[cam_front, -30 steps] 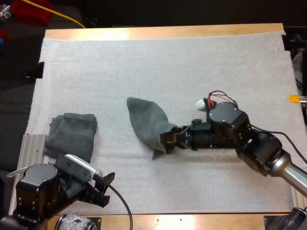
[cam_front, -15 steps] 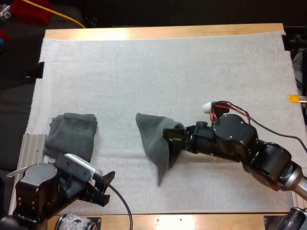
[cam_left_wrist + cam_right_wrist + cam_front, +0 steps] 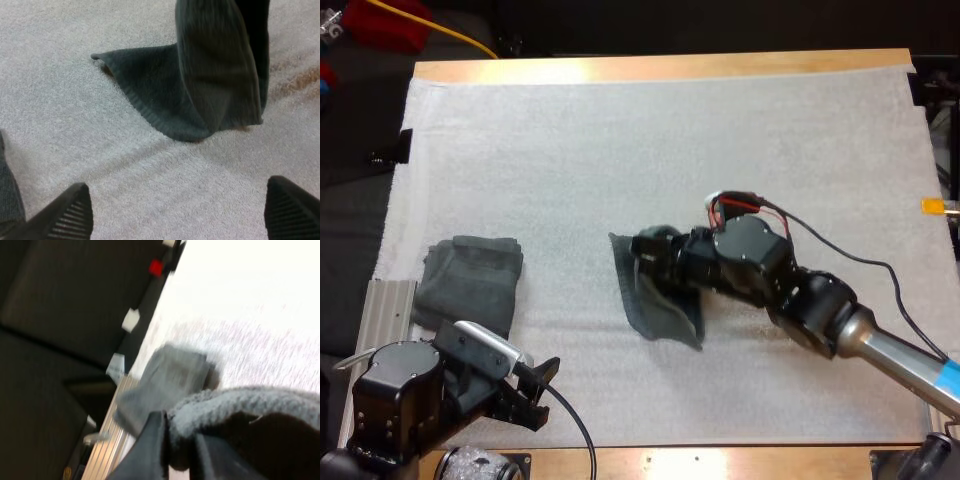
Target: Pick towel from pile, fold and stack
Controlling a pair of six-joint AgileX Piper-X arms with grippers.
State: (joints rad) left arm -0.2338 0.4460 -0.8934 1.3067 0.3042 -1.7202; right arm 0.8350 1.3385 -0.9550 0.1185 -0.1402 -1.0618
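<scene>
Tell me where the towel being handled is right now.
In the high view the towel hangs from the right tool near the white mat's middle, its lower part on the mat, right of the folded towel at the mat's left edge.

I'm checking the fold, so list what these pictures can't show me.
High view: the right gripper and its arm cover the towel's held edge, so the fold's state is hidden.
Left wrist view: the towel's lifted part runs past the frame edge.
High view: the left arm covers the folded stack's near corner; its layers cannot be counted.
</scene>
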